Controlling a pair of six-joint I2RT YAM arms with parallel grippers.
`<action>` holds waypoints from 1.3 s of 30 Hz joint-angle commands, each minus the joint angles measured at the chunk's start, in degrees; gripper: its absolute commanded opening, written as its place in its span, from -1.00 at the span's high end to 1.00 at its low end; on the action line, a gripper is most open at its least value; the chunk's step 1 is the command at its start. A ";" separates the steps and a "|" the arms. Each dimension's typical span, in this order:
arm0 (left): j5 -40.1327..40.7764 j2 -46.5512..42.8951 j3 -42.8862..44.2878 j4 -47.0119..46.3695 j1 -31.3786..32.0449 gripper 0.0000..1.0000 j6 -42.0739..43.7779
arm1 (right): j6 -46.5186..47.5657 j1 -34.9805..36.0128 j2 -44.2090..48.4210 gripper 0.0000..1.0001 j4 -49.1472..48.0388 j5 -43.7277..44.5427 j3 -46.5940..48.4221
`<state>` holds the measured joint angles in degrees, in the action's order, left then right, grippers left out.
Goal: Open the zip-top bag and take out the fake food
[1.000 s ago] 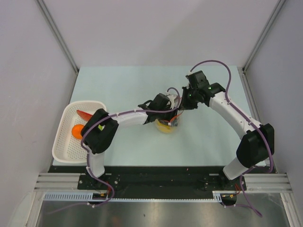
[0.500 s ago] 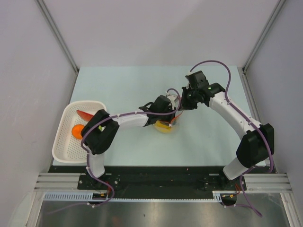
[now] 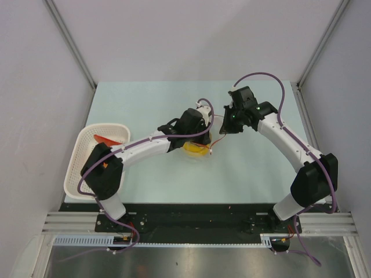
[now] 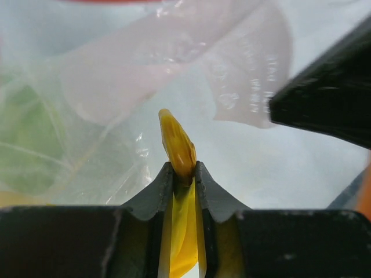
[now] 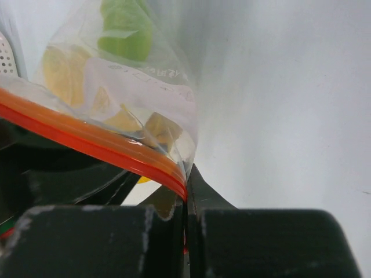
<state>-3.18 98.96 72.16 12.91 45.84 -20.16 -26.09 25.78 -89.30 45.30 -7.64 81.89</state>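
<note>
Yellow plastic sits between my left fingers: my left end effector (image 4: 184, 174) is narrowed to a thin gap and pinches the yellow banana (image 4: 177, 142). The banana's long axis runs in line with the fingers, and its tip points straight out beyond them. Crinkled clear film of the zip-top bag (image 4: 116, 75) lies around and behind the tip, and I cannot tell whether the banana is clear of the bag's mouth.

The bag rests in the middle of the tabletop (image 3: 255, 168), between my two arms. Its mouth is turned toward the far right. My right end effector (image 5: 186, 194) is fully closed on one side of that mouth, clamping part of the red zip strip (image 5: 87, 136), which slants away to the left from my fingertips. A green piece (image 5: 124, 29) shows through the film.

At the left edge stands the white perforated basket (image 3: 78, 168), with an orange-red piece (image 3: 107, 139) in it.
</note>
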 commanded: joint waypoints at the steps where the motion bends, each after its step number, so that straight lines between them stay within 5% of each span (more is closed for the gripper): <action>1: -4.60 -6.67 1.76 -2.61 -0.49 1.00 4.60 | 1.12 -0.29 2.46 1.00 -0.56 2.19 2.31; 14: -12.64 -13.35 0.44 -9.55 -2.95 1.00 5.76 | 0.95 0.32 1.32 1.00 -1.09 -0.27 2.58; 24: -15.36 -14.23 -2.73 -22.92 -12.70 1.00 -17.68 | 1.74 3.05 0.61 1.00 -0.92 0.25 2.58; 32: -32.65 -10.01 -5.26 -42.56 -14.21 1.00 -34.58 | 1.21 2.09 -0.17 1.00 -1.35 1.84 3.10; 39: -45.33 -10.89 -9.23 -50.96 -14.20 1.00 -33.63 | 1.30 -2.40 -0.97 1.00 -0.83 0.08 5.12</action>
<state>-35.55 90.78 63.13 -24.69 31.83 -51.11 -25.78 26.33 -89.34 42.48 -10.02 84.49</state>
